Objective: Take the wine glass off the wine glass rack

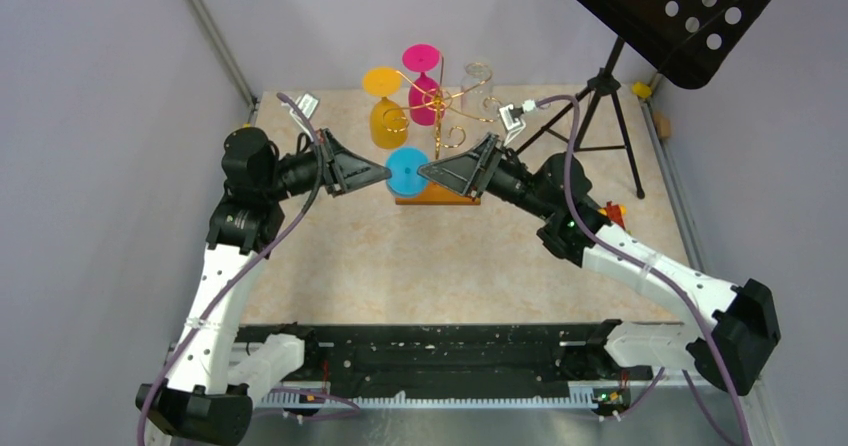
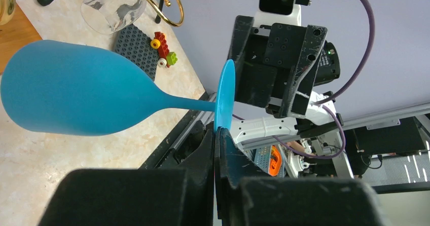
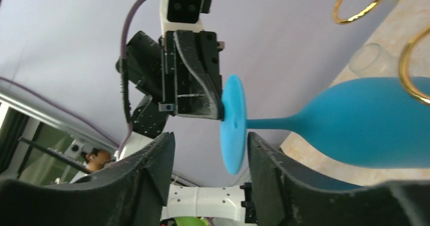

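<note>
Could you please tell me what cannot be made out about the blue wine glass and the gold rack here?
Top view: the matte blue wine glass shows only its round foot; bowl, stem and any contact with the thin gold wire rack are hidden beneath it.
Right wrist view: the bowl is cut off by the right edge.
Left wrist view: the rack's pole is out of frame and its base cut off by the left edge.
</note>
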Robot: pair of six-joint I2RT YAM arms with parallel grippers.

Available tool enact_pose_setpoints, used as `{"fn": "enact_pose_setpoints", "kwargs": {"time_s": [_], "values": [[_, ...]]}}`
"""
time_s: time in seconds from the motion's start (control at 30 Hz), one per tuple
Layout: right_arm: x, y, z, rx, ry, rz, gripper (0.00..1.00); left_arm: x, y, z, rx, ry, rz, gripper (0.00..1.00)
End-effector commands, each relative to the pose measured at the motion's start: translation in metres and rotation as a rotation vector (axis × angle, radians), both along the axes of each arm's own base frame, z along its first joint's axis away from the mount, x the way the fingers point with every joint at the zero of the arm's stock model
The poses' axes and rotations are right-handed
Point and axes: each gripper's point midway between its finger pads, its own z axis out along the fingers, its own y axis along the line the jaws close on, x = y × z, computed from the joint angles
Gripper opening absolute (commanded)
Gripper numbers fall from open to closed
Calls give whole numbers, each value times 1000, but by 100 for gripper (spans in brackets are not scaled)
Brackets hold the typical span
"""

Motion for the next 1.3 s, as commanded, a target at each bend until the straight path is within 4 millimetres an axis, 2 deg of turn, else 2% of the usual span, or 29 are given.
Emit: {"fn": "enact_pose_setpoints", "kwargs": {"time_s": [0.0,0.07,0.2,0.33,0.4,0.5,0.57,0.67,0.87,1.0,1.27], "values": [[-20,7,39,66,-125,87,49,-12,-1,8,3,-73,-44,0],[-20,11,36,46,-130,99,38,-14,-1,9,2,-75,-55,0],[-16,12,31,17,-132,87,26,-17,-1,11,1,-82,-69,0],[-14,11,30,12,-128,72,0,-19,-1,13,0,-89,-74,0],[-14,9,31,15,-123,62,0,-19,-2,13,0,-92,-77,0],[-14,5,35,37,-120,42,0,-18,-2,16,-2,-112,-74,17],[-14,0,40,65,-118,27,0,-17,-1,18,-5,-132,-64,36],[-17,-9,50,103,-122,0,0,-13,1,19,-7,-145,-29,56],[-20,-29,67,126,-143,-67,0,-13,4,38,-75,-168,26,85],[-33,-43,87,200,-151,-60,0,-24,5,56,-137,-196,31,92],[-71,-74,133,389,-165,28,0,-30,8,73,-189,-216,54,92]]}}
